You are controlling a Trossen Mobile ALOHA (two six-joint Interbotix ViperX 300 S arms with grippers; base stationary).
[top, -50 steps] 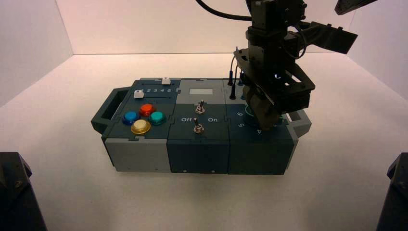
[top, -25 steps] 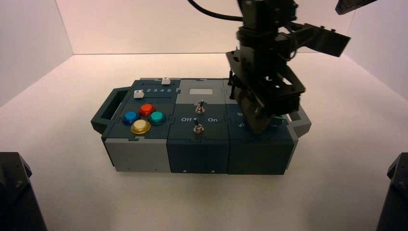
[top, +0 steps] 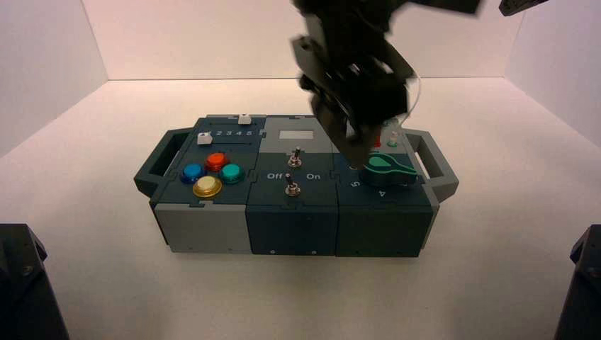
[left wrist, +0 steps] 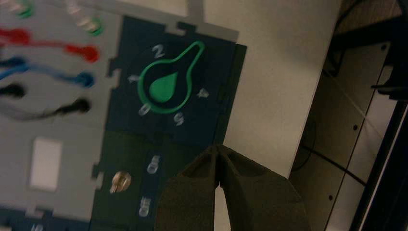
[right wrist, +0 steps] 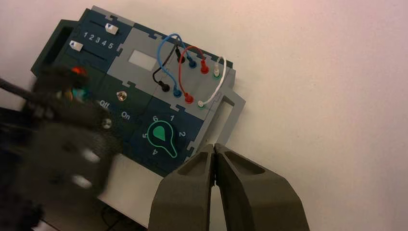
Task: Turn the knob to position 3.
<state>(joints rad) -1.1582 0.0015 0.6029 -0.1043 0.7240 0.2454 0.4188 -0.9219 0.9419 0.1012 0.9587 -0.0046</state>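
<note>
My left gripper [left wrist: 216, 147], fingers pressed together on nothing, hovers over the box [top: 291, 230] near the knob [left wrist: 166, 86] at its front right — pointer between 2 and 4, likely 3 (stiff, I'd guess; pinch its narrow tail) — while my right gripper [right wrist: 215, 147], closed, waits off the box's right side.

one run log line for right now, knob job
knob: pointer between 2 and 4, 3 hidden | left gripper: shut, off knob | right gripper: idle, beyond box
</note>
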